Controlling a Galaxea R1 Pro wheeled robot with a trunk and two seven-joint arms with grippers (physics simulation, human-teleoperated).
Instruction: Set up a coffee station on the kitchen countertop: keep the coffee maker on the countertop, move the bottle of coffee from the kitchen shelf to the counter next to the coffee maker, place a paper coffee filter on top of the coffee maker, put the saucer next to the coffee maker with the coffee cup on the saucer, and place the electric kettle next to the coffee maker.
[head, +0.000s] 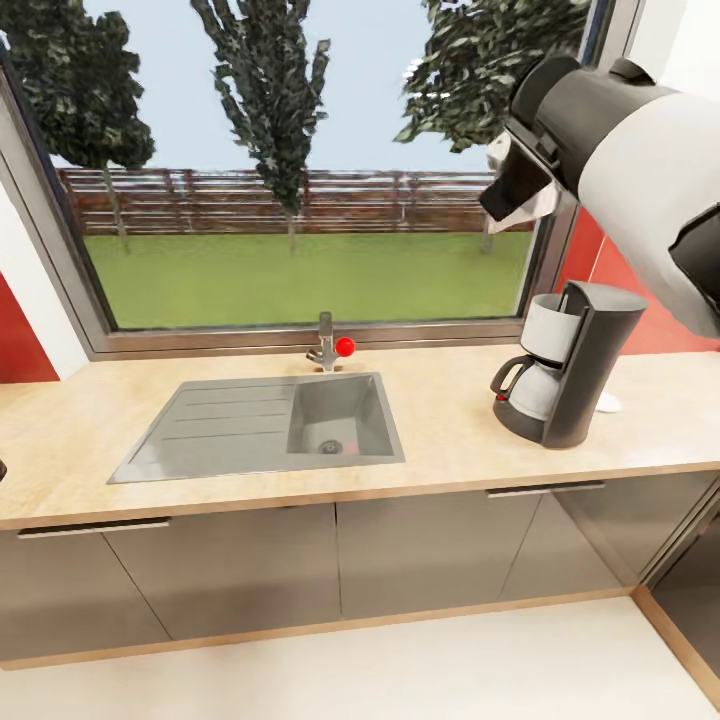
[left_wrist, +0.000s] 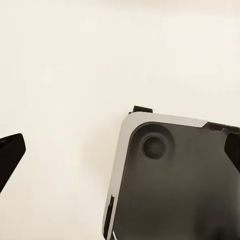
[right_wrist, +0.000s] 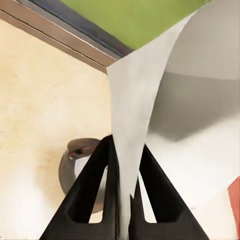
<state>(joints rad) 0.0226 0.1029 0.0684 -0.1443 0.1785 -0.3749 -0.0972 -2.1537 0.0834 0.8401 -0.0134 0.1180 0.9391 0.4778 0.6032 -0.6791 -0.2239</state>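
The black coffee maker (head: 570, 365) with its glass carafe stands on the beige countertop (head: 450, 440), right of the sink. My right gripper (head: 515, 185) hangs above it, in front of the window, shut on a white paper coffee filter (head: 540, 200). In the right wrist view the filter (right_wrist: 165, 100) fans out from between the closed fingers (right_wrist: 95, 185), and the carafe's handle (right_wrist: 70, 167) shows below them. My left gripper (left_wrist: 121, 150) is open, its fingertips (left_wrist: 10, 155) at the picture's edges over pale floor and the robot's base (left_wrist: 175, 185).
A steel sink (head: 260, 425) with a drainboard and a red-knobbed faucet (head: 327, 345) takes up the counter's middle. A small white object (head: 607, 402) peeks out behind the coffee maker. Grey cabinets (head: 430, 550) run under the counter.
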